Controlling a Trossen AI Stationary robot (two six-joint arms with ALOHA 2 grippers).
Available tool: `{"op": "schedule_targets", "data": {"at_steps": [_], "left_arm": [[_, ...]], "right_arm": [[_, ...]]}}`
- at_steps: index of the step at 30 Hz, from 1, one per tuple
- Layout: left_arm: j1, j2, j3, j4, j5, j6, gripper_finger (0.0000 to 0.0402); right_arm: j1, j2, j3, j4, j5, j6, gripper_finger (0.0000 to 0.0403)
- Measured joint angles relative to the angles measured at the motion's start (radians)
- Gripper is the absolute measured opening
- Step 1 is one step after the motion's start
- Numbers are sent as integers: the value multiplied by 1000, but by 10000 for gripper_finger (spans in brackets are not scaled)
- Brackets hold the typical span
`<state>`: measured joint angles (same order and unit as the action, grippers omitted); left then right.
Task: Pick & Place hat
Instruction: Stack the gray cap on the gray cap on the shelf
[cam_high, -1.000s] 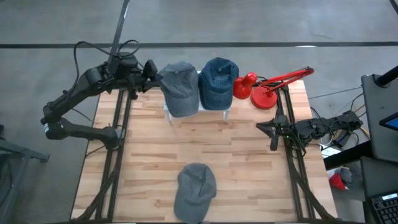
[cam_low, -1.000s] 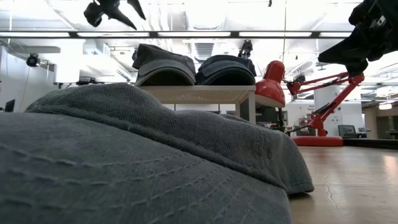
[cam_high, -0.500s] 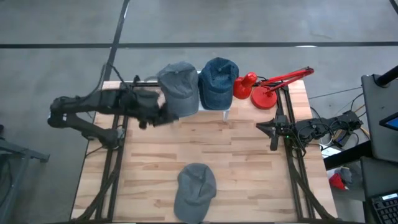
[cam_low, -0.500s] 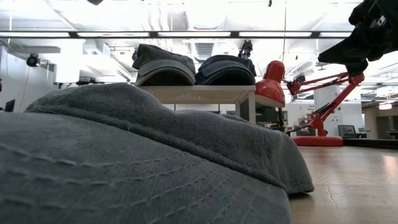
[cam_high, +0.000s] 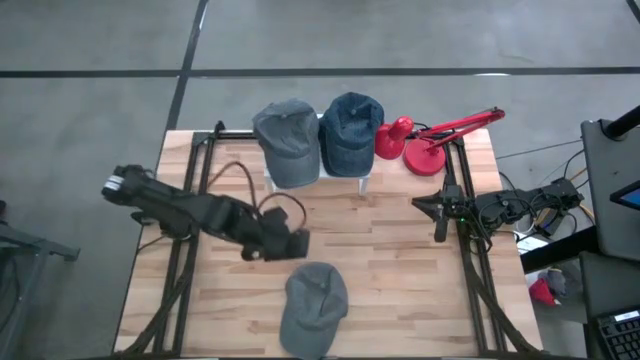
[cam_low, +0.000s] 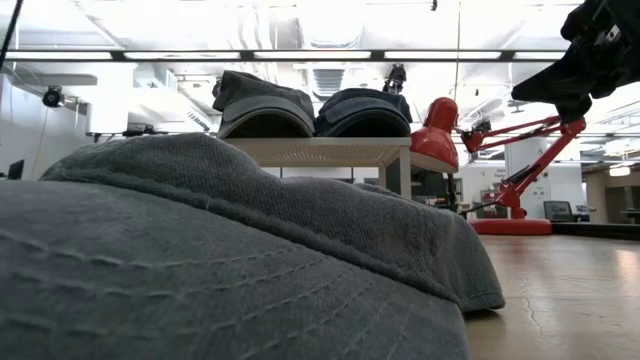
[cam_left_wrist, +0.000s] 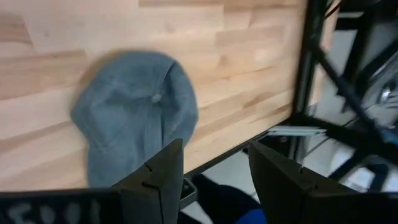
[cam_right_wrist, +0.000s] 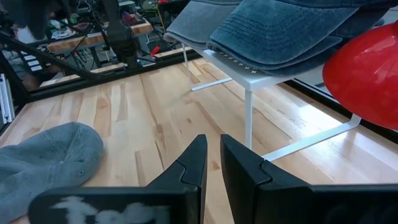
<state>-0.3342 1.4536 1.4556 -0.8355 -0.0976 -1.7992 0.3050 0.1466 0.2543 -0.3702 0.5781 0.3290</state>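
High view: the left hand (cam_high: 292, 243) hangs over the middle of the wooden surface (cam_high: 400, 260), a little left of centre in the frame, just above the grey hat (cam_high: 314, 305) that lies at the lower middle of the frame; the hand and the hat are near but apart. In the left wrist view the two dark fingers (cam_left_wrist: 158, 177) stand apart with nothing between them, so this hand is open; the grey hat (cam_left_wrist: 134, 115) lies flat on the wood beyond them. At the upper middle of the high view a white stand (cam_high: 366, 181) carries a second grey hat (cam_high: 287, 141) and a blue hat (cam_high: 351, 132) side by side; a red lamp (cam_high: 425, 145) stands just to the right of them. The right hand (cam_high: 437, 207) waits at the right edge of the surface; in the right wrist view its fingers (cam_right_wrist: 189, 165) are almost together and hold nothing.
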Motion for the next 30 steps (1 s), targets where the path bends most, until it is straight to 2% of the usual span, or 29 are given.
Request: {"op": "schedule_targets", "data": {"at_steps": [8, 22, 30], "left_arm": [[-47, 141, 27, 9, 55, -3, 172], [-63, 344, 64, -12, 309, -68, 172], [-63, 410, 63, -32, 324, -69, 172]], "right_arm": [[0, 0, 0, 0, 0, 0, 43], [0, 0, 0, 0, 0, 0, 43], [0, 0, 0, 0, 0, 0, 43]]}}
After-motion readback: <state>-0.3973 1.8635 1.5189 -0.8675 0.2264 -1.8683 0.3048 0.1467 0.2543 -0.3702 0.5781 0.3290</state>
